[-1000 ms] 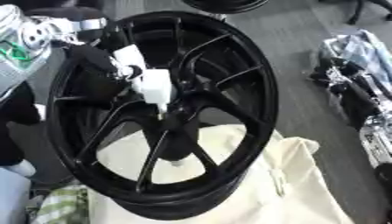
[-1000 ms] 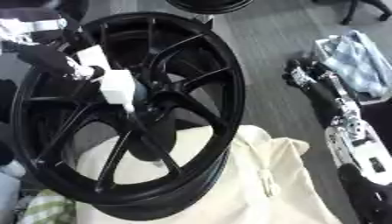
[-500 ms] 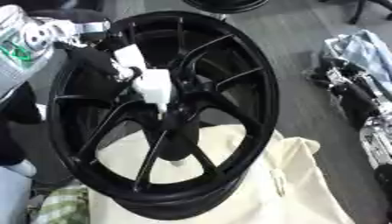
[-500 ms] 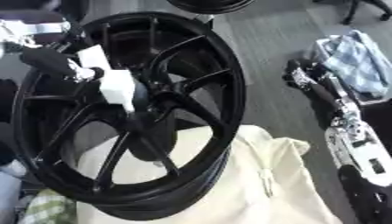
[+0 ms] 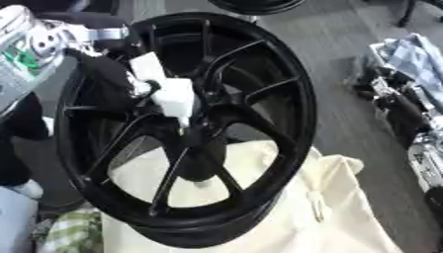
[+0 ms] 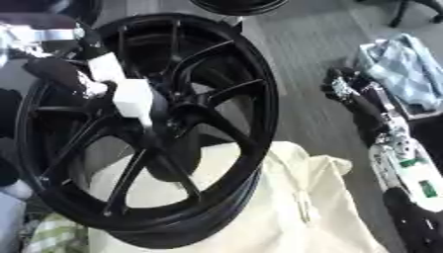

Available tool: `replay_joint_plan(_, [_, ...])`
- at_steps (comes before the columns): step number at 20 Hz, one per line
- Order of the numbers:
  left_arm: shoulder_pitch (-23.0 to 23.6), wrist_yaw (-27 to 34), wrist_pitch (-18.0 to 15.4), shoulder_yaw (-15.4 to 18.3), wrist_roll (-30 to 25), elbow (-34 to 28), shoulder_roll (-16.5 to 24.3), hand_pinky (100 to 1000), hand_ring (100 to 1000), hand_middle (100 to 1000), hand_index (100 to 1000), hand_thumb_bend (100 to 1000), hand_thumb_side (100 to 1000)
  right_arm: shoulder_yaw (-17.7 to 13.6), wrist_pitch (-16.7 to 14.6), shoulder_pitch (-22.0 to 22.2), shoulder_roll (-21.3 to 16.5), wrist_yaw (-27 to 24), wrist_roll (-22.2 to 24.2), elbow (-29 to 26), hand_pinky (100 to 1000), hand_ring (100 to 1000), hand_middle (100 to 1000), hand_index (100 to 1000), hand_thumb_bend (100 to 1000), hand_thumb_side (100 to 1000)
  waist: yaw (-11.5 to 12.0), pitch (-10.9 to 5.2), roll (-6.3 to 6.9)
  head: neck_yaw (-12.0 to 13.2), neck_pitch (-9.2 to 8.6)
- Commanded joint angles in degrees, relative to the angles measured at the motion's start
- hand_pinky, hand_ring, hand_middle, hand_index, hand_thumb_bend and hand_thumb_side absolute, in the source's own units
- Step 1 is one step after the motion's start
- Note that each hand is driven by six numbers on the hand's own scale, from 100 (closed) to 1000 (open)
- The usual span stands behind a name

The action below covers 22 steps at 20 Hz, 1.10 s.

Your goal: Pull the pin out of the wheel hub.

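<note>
The left hand [image 5: 117, 81], black with white blocks at the fingertips, reaches in from the upper left and lies over the face of the large glossy black spoked wheel hub [image 5: 286, 99]. Its fingers are bunched close together and point down toward the hub's centre, the lowest white block tapering to a tip just above the dark central boss [image 5: 203, 133]. Whether they are closed round anything cannot be told: the slim pin itself is not clearly visible (at most a pale sliver under the lowest block), so its place can only be given as somewhere at the fingertips, by the centre of the hub.

Behind the fingers, the black back of the hand and wrist cross the upper-left spokes, and farther up the arm's silver joints [image 5: 52, 39] show at the picture's corner.

Below the fingers, the hub stands tilted, its lower rim resting on a cream-coloured cloth [image 5: 286, 207] that spreads down and to the right of the hand; the cloth also shows through the gaps between the lower spokes.

Well apart to the right of the fingers, the right hand [image 6: 359, 96], black with silver parts along the arm, rests at the right edge on grey floor [image 5: 346, 49]; its finger state cannot be made out. Just beyond it lies a light blue checked cloth [image 6: 407, 64].
</note>
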Motion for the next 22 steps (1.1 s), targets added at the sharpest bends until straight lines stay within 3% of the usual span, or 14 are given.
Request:
replay_joint_plan(1, [-0.86,-0.42,4.14,0.31,-5.73,-0.54,1.05,871,815,754,632,222,217,-0.43,-0.03,-0.23,-0.82,0.37,0.07,-0.43,814,721,632,736,234,425,0.08,-0.72,-0.24,0.3,-0.13])
replay_joint_plan(7, [-0.9,-1.28,3.67,0.69,-5.35,-0.61,0.74,853,789,698,531,100,117,-0.35,0.03,-0.16,-0.72,0.37,0.12,-0.4,815,722,632,736,228,438,0.09,-0.73,-0.3,0.48,-0.13])
replay_joint_plan(22, [-2.88,1.2,3.41,4.56,-2.89,-5.5,3.58,849,776,666,405,180,100,-0.42,0.13,-0.01,-0.91,0.36,0.06,-0.48,817,723,633,737,221,450,0.09,-1.11,-0.18,0.57,-0.13])
